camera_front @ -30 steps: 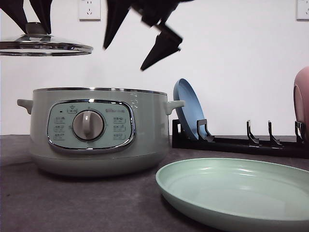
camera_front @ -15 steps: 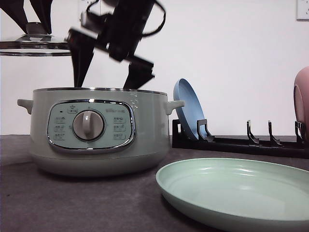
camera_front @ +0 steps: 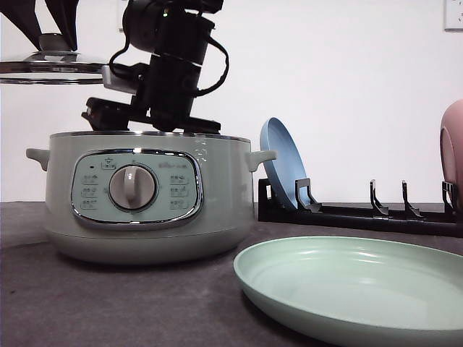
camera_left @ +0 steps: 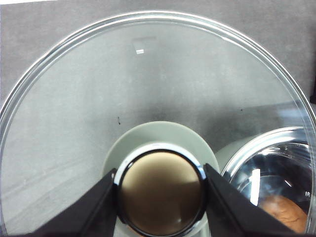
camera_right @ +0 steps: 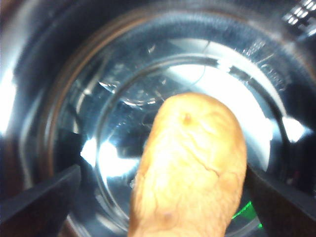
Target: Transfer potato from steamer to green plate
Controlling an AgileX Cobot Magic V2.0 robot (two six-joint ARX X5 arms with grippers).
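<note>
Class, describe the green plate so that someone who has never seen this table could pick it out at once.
Start at the big sage-green steamer on the dark table. Just to its right, nearest the camera, the green plate lies flat. Its neighbours, a blue plate and a pink plate, stand on edge in the black rack behind; it alone is mint green and lying down.

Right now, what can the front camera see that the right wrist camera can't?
Front camera: the green plate on the table, a blue plate in a rack, the steamer's dial, and the lid held up by the left gripper.
Right wrist camera: the potato between the open right gripper's fingers.
Both: the steamer, outside versus its shiny inside.
</note>
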